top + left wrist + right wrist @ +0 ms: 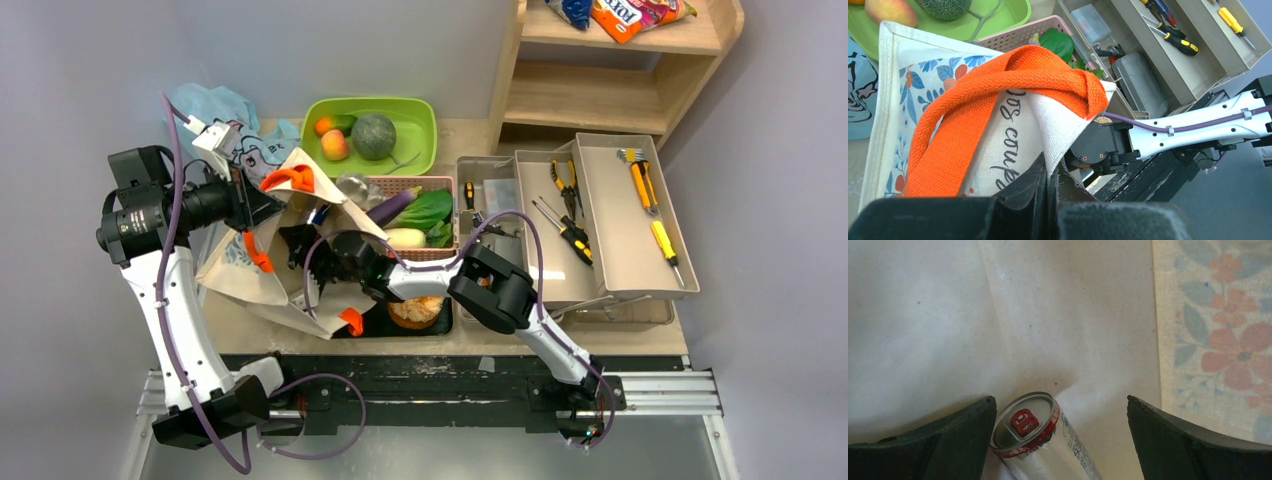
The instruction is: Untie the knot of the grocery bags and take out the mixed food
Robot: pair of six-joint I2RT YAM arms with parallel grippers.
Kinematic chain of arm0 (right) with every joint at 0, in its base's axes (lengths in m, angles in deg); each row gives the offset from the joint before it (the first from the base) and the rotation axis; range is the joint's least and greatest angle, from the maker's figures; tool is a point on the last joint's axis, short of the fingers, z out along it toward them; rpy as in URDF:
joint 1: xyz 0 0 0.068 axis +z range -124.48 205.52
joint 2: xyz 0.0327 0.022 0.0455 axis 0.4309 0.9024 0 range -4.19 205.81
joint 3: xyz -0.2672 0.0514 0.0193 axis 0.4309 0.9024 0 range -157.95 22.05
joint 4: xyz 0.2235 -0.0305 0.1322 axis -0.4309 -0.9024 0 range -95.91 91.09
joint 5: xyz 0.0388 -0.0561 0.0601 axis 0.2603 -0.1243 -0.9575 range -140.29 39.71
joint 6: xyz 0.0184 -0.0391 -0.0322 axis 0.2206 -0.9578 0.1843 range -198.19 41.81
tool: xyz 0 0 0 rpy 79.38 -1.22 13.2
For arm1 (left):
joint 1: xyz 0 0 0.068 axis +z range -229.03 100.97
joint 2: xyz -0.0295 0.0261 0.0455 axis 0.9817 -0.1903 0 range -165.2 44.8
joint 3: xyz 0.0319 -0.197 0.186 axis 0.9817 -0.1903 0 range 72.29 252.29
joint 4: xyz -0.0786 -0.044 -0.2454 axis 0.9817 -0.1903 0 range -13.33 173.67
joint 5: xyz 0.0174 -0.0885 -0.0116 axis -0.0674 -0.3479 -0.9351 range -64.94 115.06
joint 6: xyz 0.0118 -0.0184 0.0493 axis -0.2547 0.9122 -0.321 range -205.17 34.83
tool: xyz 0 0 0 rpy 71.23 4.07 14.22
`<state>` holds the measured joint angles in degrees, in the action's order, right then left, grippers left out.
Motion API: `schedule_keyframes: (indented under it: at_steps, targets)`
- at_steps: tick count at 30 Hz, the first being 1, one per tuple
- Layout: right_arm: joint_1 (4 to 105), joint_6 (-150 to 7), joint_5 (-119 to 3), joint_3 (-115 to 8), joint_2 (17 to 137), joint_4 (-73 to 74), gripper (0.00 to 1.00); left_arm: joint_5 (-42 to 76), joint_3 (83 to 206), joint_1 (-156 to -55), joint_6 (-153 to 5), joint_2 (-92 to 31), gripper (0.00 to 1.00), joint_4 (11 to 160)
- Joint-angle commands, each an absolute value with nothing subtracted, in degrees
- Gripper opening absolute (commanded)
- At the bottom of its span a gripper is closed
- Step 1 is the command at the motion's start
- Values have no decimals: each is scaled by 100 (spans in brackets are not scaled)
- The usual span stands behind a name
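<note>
Silver drink can (1040, 440), red-rimmed top, inside beige canvas tote (923, 315)

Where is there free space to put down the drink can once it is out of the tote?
The right half of the lime-green plastic tray, beside the round green melon, is bare. So is the near table strip in front of the open grey toolbox. The pink plastic basket is crowded with vegetables; the beige canvas tote fills the left end of the table.
</note>
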<state>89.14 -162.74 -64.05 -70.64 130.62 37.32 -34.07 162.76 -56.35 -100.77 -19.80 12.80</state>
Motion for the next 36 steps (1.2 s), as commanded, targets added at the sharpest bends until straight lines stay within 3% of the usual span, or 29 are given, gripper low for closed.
schedule_keyframes:
  at_steps: [1, 14, 19, 21, 25, 36]
  targets:
    - [8881, -17446, -5958, -6496, 12663, 3809, 98, -3679, 16525, -5707, -10039, -1749, 0, 1473]
    - [8881, -17752, -5575, -5751, 11921, 3973, 98, -3088, 16460, -5708, -9586, -1747, 0, 1934]
    - [8861, -18011, -5364, -5875, 11723, 2947, 91, -3043, 16525, -5706, -9614, -1756, 0, 1928]
    - [8793, -17864, -5728, -5792, 11389, 2396, 88, -3051, 16543, -5706, -9567, -1778, 0, 1948]
    - [8464, -17402, -7781, -5863, 10498, 831, 93, -3061, 16545, -5707, -9550, -1811, 0, 1974]
    - [8461, -17966, -7125, -5923, 10857, 1050, 89, -3538, 16603, -5707, -9551, -1820, 0, 1898]
